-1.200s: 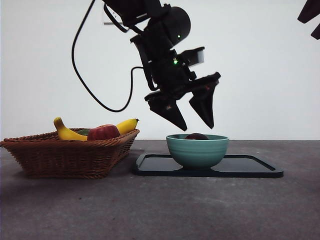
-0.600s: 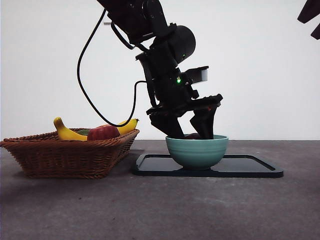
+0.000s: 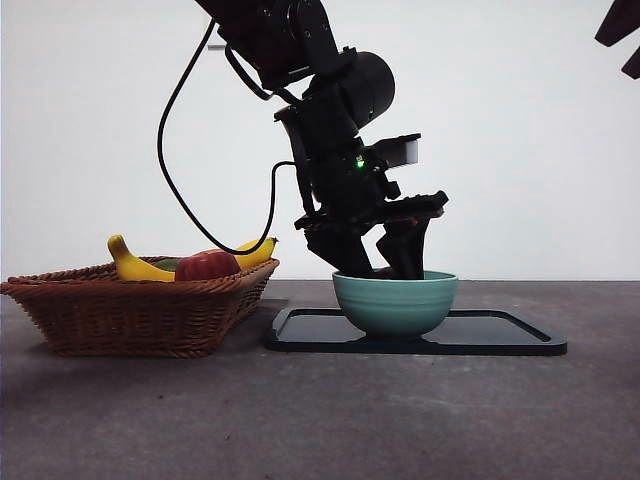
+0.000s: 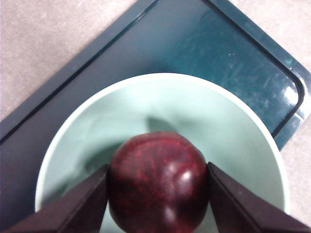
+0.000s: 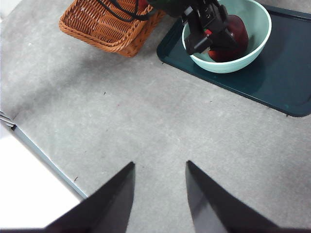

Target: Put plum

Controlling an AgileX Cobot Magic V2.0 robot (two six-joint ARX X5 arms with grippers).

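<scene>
On grey table (image 3: 320, 420), tray (image 3: 500, 335), bowl (image 3: 395, 300)

Looks like a robot lab: a bare white wall (image 3: 520, 140) behind a plain grey table (image 3: 320, 410), a cabled black arm (image 3: 340, 150), and staged props, a basket (image 3: 140, 310) at nine o'clock beside a tray (image 3: 500, 335).

The plum (image 4: 158, 182) is showing deep maroon with fine red speckling and a pale glint. The bowl (image 3: 394, 300) is reading as pale teal, faintly ridged. The tray (image 5: 277, 80) is looking dark teal, nearly black at lower right of the front view. The basket (image 3: 130, 310) is brown wicker, holding a yellow banana (image 3: 135, 263), a red fruit (image 3: 207, 265), and possibly something green.
</scene>
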